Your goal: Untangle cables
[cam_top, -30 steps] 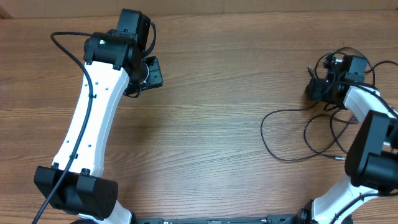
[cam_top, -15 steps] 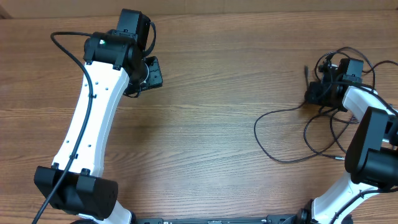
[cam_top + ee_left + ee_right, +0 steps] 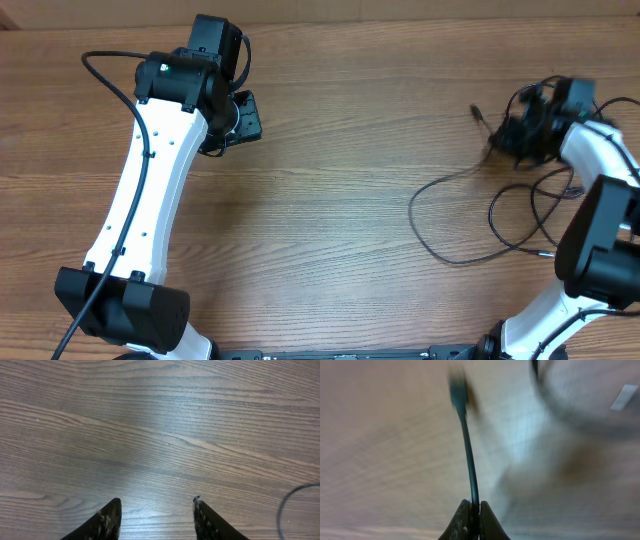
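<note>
Upper left of the overhead view: the left end effector [image 3: 243, 118] hangs spread and empty over the wooden surface [image 3: 340, 200], well apart from the work. Far right: the cables [image 3: 411, 210] lie in loose loops beside the nearer right end effector [image 3: 472, 510], which pinches one strand running straight ahead to its plug [image 3: 457, 385].

All I get on screen is the table [image 3: 340, 250], brown wood-grain laminate with the grain running side to side in the overhead view. Along the table's far edge sits a narrow paler tan strip [image 3: 450, 8]; I can't tell whether that is floor or wall. Light on the table is soft and even. On my left wrist feed a pale bluish sheen [image 3: 150, 435] crosses the middle of the tabletop, with darker grain either side. My right wrist feed shows the tabletop blurred.
</note>
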`<state>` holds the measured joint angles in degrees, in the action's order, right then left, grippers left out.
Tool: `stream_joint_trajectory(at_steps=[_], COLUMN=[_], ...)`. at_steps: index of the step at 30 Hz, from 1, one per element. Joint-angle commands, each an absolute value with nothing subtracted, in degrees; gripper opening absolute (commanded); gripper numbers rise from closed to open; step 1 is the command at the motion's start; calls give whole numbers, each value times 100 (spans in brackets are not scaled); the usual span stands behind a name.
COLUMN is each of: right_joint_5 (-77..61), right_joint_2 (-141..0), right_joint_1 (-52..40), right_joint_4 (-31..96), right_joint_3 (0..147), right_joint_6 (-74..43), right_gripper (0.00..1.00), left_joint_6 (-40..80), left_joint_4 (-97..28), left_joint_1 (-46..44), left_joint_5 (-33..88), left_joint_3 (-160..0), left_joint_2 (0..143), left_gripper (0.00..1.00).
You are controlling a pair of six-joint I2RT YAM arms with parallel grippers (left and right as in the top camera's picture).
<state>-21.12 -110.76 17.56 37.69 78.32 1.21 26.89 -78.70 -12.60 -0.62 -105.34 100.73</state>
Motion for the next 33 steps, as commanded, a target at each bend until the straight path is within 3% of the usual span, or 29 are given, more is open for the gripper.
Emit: stream_joint_trajectory(at_steps=[1, 5, 12, 13, 16, 17, 23, 25, 28, 33], right_joint_5=[-2047, -1411, -668, -672, -1302, -1678, -3361, -3332, -2703, -1243], right_joint_2=[-10481, -10473, -10479, -10479, -10479, -10479, -10479, -10479, -10479, -10479], right_joint_1=[2034, 2458, 3208, 3269, 3319, 3317, 2884, 2565, 1986, 980], right_joint_4=[3964, 4338, 4335, 4333, 4329, 4348, 4917, 5175, 5535, 6038], right_joint_3=[8901, 9745, 9850, 9850, 9850, 9850, 9850, 9850, 9850, 9850], right_joint_6=[-250, -681, -1271, -1345, -1393, -1380, -1153, -716, -268, 130], right_gripper=[4, 4, 4, 8, 72, 82, 88, 91, 100, 100], left_joint_6=[2749, 2749, 2749, 2749, 2749, 2749, 2735, 2696, 2429, 1472], left_joint_4=[-7889, -7887, -7874, -7865, -7837, -7817, -7741, -7675, -7406, -6899], left_joint_1=[-1240, -1238, -1240, -1240, -1240, -1240, -1240, -1238, -1240, -1319], left_joint_5=[5, 5, 5, 5, 5, 5, -3, -19, -10, -64], left_joint_3=[-10621, -10621, -10621, -10621, -10621, -10621, -10621, -10621, -10621, -10619], left_joint_2=[10001, 10001, 10001, 10001, 10001, 10001, 10001, 10001, 10001, 10009], left_gripper=[47, 47, 47, 47, 47, 47, 49, 56, 61, 66])
